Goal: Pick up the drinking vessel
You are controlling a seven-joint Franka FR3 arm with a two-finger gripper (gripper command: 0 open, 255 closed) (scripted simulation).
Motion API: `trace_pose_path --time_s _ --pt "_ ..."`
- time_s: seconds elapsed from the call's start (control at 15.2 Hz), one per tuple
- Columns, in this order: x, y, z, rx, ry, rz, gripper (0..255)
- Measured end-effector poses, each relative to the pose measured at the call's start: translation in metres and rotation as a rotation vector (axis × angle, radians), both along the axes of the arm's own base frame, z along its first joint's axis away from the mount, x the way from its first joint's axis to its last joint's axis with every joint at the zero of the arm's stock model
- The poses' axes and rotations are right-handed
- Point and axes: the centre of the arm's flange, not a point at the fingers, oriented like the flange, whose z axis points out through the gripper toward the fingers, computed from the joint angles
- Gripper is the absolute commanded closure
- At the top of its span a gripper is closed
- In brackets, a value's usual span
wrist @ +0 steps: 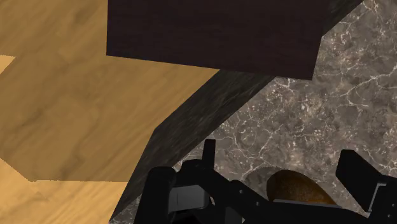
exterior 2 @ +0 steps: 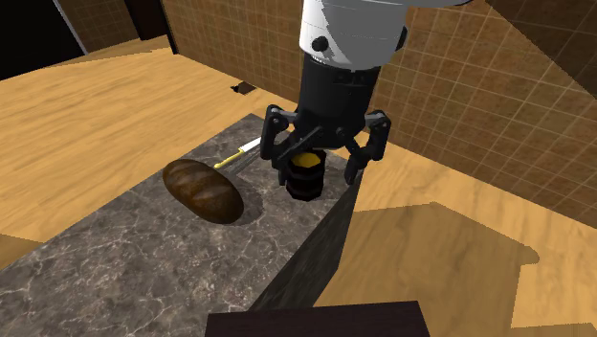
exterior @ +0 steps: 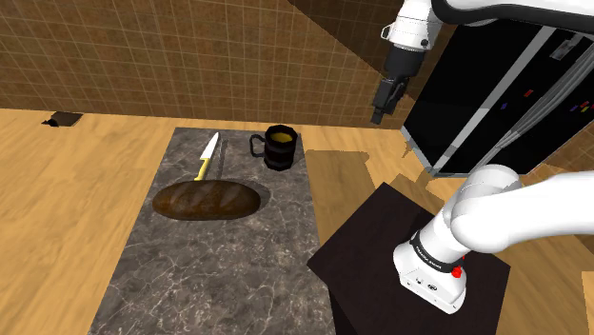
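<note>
- One grey veined stone counter (exterior: 219,276) stands on a pale wooden plank floor (exterior: 67,209), with brown tiled walls (exterior: 190,57) behind it. A dark square stand (exterior: 381,247) sits just beside its long edge.
- Three things lie on the counter. A black mug with a yellow inside (exterior: 279,147) is near the far edge, and a yellow-handled knife (exterior: 207,157) is beside it. A brown oval bread loaf (exterior: 207,201) lies nearer.
- A black two-finger gripper (exterior: 384,107) hangs in the air, above the mug and to the shoulder view's right of it, touching nothing.
- The second exterior view shows the gripper (exterior 2: 311,165) with its fingers (exterior 2: 273,144) spread wide and empty; the mug (exterior 2: 308,184) appears behind them.
- The wrist view adds the counter's side wall and one end of the loaf (wrist: 299,188) between the fingers.
- The shoulder view adds a black panel crossed by pale bars (exterior: 495,67).
</note>
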Motion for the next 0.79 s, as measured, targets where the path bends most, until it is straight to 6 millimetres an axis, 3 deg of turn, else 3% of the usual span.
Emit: trace_pose_path --time_s 0.26,0.79 --pt "0.021 -0.002 -0.015 -0.007 -0.001 0.043 0" --pt "0.111 -0.007 -0.071 -0.033 -0.009 0.208 0"
